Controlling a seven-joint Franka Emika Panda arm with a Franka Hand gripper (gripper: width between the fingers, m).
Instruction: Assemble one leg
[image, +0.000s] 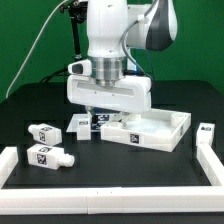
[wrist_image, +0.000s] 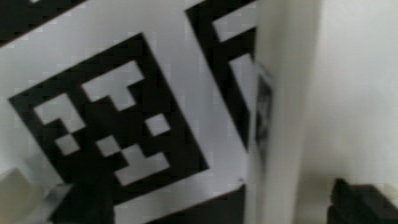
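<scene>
In the exterior view my gripper (image: 101, 117) hangs low over the near left corner of the large white square panel (image: 160, 131), its fingers mostly hidden by the wrist housing. Three white legs with tag marks lie to the exterior view's left: one (image: 80, 124) beside the gripper, one (image: 44, 132) further left and one (image: 46, 157) nearer the front. The wrist view is filled by a white tagged surface (wrist_image: 125, 110) very close up, with a raised white edge (wrist_image: 288, 110). My gripper (wrist_image: 196, 205) is open, its dark fingertips (wrist_image: 366, 200) wide apart at the frame's corners, holding nothing.
A low white border (image: 12, 162) runs round the black table's front and sides. A small white tagged block (image: 205, 131) sits at the exterior view's right by the border. Cables hang behind the arm.
</scene>
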